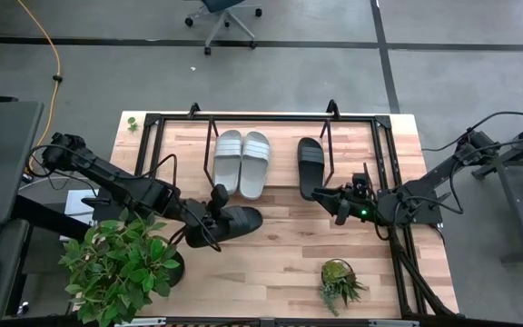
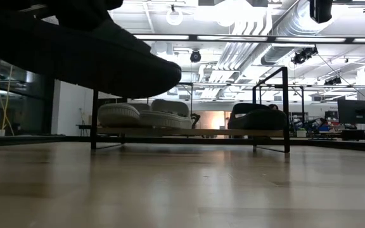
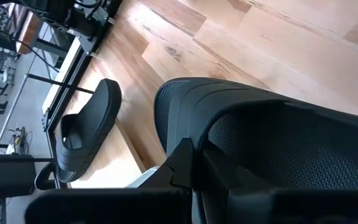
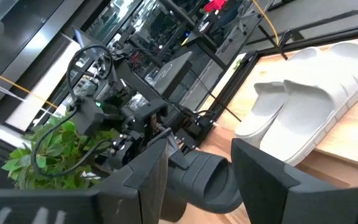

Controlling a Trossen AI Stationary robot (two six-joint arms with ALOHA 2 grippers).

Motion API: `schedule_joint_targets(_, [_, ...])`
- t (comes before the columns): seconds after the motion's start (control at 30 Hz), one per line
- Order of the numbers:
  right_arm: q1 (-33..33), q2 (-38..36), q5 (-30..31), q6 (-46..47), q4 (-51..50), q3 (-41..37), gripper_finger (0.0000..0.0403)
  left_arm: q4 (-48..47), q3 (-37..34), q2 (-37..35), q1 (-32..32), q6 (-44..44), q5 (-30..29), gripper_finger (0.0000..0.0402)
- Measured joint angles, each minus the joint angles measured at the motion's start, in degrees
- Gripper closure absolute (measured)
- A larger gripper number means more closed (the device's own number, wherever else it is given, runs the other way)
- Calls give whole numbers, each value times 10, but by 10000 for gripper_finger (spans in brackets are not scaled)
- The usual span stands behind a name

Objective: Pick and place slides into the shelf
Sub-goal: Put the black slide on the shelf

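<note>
The shelf (image 1: pixel 152 123) is sitting along the far side of the worktop (image 1: pixel 280 263). On its base, a pair of slides (image 1: pixel 241 162) is lying side by side left of centre, with a single slide (image 1: pixel 310 166) to their right. The fourth slide (image 1: pixel 236 221) is sitting nearer the front, left of centre, in the left gripper (image 1: pixel 214 216). The right gripper (image 1: pixel 339 202) is hanging just before the single slide. Two plants (image 1: pixel 121 263) (image 1: pixel 339 283) are standing at the front.

Two grey slides (image 1: pixel 242 162), two black slides (image 1: pixel 310 166), one shelf (image 1: pixel 379 122), two plants (image 1: pixel 116 265)

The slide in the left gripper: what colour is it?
Black; the slide in the left gripper shows best in the high view.
</note>
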Motion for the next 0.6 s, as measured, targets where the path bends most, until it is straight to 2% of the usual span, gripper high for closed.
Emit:
schedule_joint_targets(0.27, [0, 0, -8, 12, 0, 0, 235, 11, 32, 0, 0, -3, -27, 398])
schedule_joint_targets(0.6, [0, 0, -12, 15, 4, 0, 235, 10, 102, 0, 4, 64, -124, 397])
